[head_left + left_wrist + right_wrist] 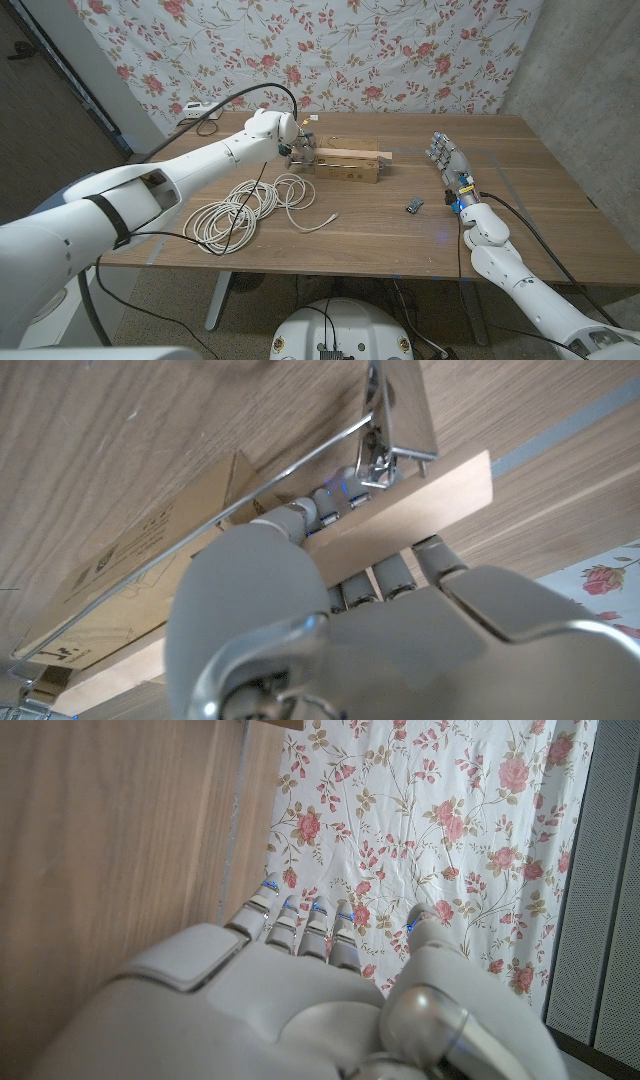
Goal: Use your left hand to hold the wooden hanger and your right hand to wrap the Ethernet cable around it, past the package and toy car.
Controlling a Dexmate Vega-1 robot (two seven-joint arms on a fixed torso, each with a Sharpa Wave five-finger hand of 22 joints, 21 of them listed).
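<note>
A rectangular wooden table with a brown grained top stood on pale metal legs over a speckled grey-brown floor. Behind it hung a white cloth backdrop printed with red roses and green stems. A plain grey wall panel rose beside the cloth, a dark panel on the other side. Light was even and soft.

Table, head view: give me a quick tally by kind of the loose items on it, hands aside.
Wooden hanger: 1, held by the left hand
Cardboard package: 1
Ethernet cable, coiled: 1
Toy car: 1
White object at the table's far left corner, too small to identify: 1
Total: 5
The right hand is open and holds nothing.
</note>
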